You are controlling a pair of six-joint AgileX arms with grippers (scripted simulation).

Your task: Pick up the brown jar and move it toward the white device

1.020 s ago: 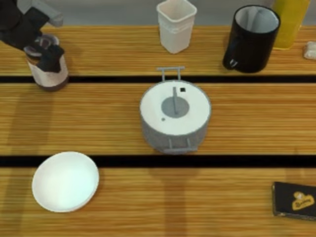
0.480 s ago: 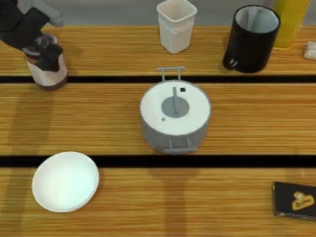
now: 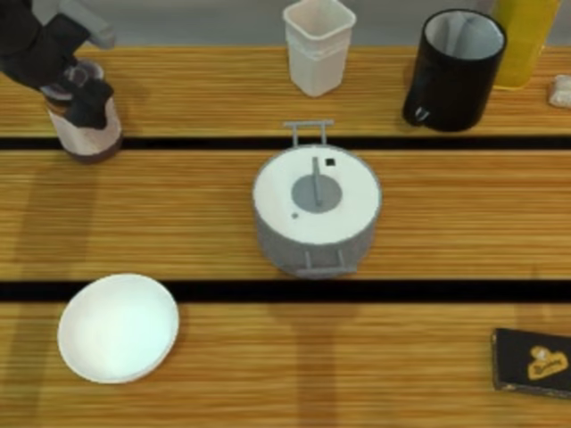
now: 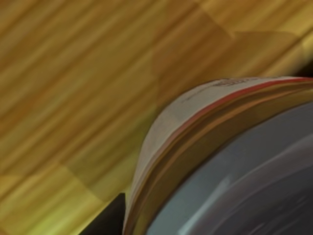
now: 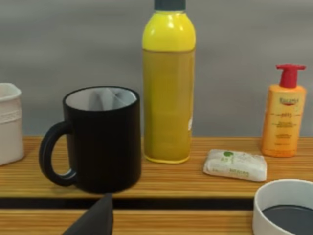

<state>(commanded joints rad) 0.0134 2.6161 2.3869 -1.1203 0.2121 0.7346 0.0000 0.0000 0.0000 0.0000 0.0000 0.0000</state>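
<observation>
The brown jar (image 3: 85,134) stands upright at the far left of the table, with its pale label and dark base showing. My left gripper (image 3: 78,89) comes down over its grey lid and is shut on the brown jar. In the left wrist view the brown jar (image 4: 205,147) fills the lower right of the picture, label edge and lid very close, with one dark fingertip (image 4: 110,218) beside it. The white device (image 3: 317,209) sits at the table's middle, well to the right of the jar. My right gripper is out of the top view, and its wrist camera faces the back right of the table.
A white square cup (image 3: 318,45), a black mug (image 3: 457,67), a yellow bottle (image 3: 526,40) and a soap bar (image 3: 560,89) line the far edge. A white bowl (image 3: 118,327) lies at the near left and a black box (image 3: 533,361) at the near right. An orange pump bottle (image 5: 283,117) stands farther right.
A second ago the jar and my left gripper shifted slightly left and away from the near edge together. Over the last half second nothing has visibly moved.
</observation>
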